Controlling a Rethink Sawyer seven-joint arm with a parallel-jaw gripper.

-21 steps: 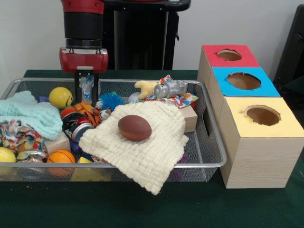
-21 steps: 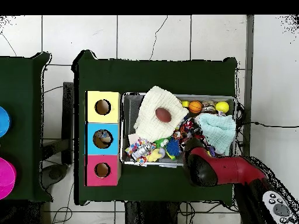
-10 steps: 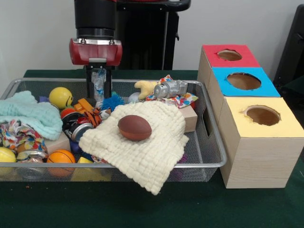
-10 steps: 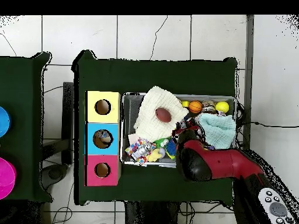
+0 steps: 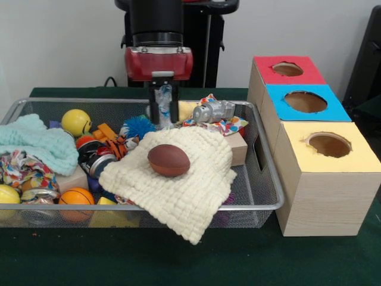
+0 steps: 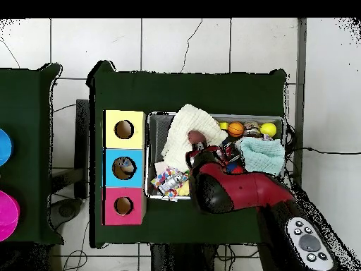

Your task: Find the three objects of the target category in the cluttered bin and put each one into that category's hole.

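Note:
My gripper (image 5: 162,118) hangs over the back of the wire bin (image 5: 265,179), just above the cream cloth (image 5: 184,179). It is shut on a crumpled clear plastic piece (image 5: 164,100) held upright between the fingers. In the overhead view the red arm head (image 6: 211,187) hides both the gripper and the piece. Right of the bin stand three boxes with round holes: red (image 5: 288,70), blue (image 5: 305,102) and yellow (image 5: 328,145). A brown football (image 5: 169,159) rests on the cream cloth.
The bin also holds a yellow ball (image 5: 75,121), an orange ball (image 5: 76,198), a pale blue cloth (image 5: 36,143), a blue spiky ball (image 5: 139,126), a crushed silver can (image 5: 214,111) on patterned fabric and a wooden block (image 5: 238,147).
In the front view the gripper has travelled right along the back of the bin, from beside the yellow ball to above the cream cloth, rising a little and still holding the plastic piece.

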